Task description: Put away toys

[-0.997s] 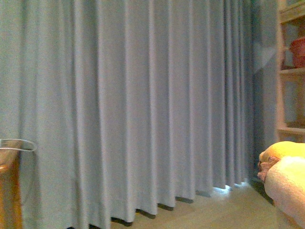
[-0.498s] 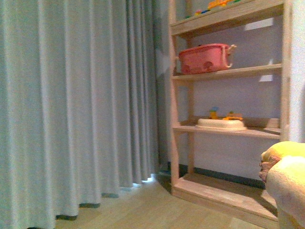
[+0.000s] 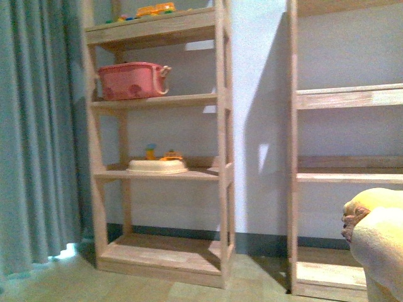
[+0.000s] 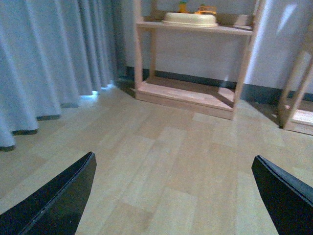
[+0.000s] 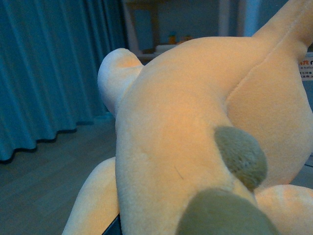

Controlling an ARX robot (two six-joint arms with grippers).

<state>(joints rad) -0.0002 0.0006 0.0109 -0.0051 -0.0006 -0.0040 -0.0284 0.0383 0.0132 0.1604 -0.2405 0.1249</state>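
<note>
shelves (image 3: 201,173) now central, curtain (image 3: 31,138) left | floor (image 4: 171,161) open | plush (image 3: 381,245) right edge

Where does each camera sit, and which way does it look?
Front: on the body, facing the wooden shelves; no arm shows, only the plush toy.
Left wrist: above the floor, toward the shelves; the open left gripper shows both fingers.
Right wrist: close against the plush toy, which fills it.
Front and left wrist share the white tray.
</note>
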